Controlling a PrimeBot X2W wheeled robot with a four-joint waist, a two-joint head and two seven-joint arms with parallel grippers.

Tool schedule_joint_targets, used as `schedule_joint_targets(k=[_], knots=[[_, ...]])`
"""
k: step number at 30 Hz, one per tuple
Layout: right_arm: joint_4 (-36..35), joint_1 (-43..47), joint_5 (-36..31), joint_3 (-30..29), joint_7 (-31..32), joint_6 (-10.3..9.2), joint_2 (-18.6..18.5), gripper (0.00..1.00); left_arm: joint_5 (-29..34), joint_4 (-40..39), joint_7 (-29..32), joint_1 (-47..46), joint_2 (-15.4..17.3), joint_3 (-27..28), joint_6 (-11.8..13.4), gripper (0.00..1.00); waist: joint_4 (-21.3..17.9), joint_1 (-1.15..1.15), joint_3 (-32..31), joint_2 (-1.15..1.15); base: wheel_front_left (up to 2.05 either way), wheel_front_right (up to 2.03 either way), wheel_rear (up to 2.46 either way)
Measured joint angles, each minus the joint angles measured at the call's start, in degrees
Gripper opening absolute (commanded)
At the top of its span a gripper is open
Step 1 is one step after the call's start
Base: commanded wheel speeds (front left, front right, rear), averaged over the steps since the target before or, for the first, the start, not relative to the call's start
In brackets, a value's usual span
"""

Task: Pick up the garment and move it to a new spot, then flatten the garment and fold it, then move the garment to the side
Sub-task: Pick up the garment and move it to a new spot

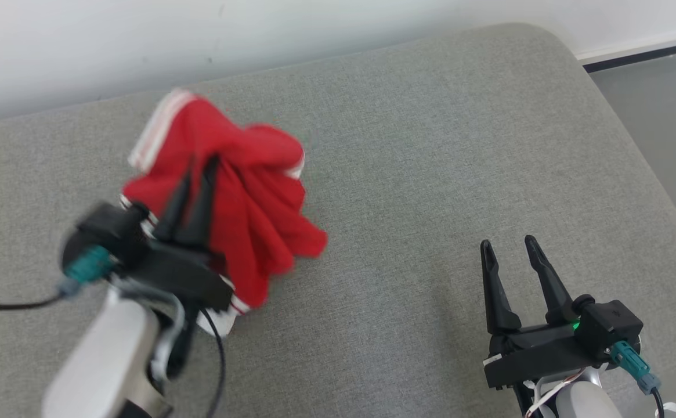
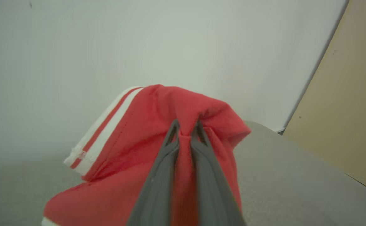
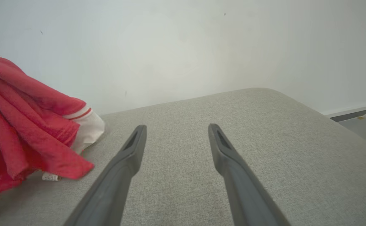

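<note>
I hold the red garment (image 1: 256,220) pinched in my left gripper (image 1: 201,162); right gripper (image 1: 507,241) wide open, empty, at its 4 o'clock

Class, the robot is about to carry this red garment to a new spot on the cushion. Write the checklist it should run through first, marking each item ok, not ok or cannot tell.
1. Grip: the left gripper is shut on a fold of the red garment: ok.
2. Clearance: lower folds reach the grey cushion; whether they hang free: cannot tell.
3. Other arm: the right gripper is open, apart from the cloth: ok.
4. Bare cushion on the robot's right for setting down: ok.
5. Garment flat: not ok, bunched.
</note>
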Motion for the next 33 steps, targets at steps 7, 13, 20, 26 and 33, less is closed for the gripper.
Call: schedule_joint_targets(k=[7, 13, 20, 26, 33], knots=[[-0.09, -0.27, -0.36, 0.40, 0.00, 0.00, 0.00, 1.00, 0.33, 9.48, -2.13, 3.66, -3.45, -3.63, -2.82, 0.00, 0.69, 0.00, -0.46, 0.00, 0.00, 0.00, 0.00], [0.02, 0.10, -1.08, 1.05, 0.00, 0.00, 0.00, 1.00, 2.15, 15.47, -3.16, 3.99, -6.03, -4.43, -3.96, 1.00, 1.85, 0.00, -1.54, 0.00, 0.00, 0.00, 0.00], [0.22, 1.35, -2.11, 1.00, 0.00, 0.00, 0.00, 1.00, 7.37, 9.43, -3.38, 2.44, -6.56, -3.50, -2.90, 1.00, 3.83, 0.00, -3.37, 0.00, 0.00, 0.00, 0.00], [-0.05, 2.40, -2.71, 0.64, 0.00, 0.00, -0.02, 1.00, 9.76, 5.05, -3.38, 3.38, -4.69, -0.51, -1.88, 1.00, 6.21, -0.01, -4.81, 0.00, 0.00, 0.00, 0.00], [-0.14, 3.60, -3.61, 0.46, 0.00, 0.00, -0.01, 1.00, 11.12, 3.55, -3.38, 8.41, 0.18, 3.00, 0.05, 1.00, 8.86, -0.01, -6.66, 0.00, 0.00, 0.00, 0.00]])
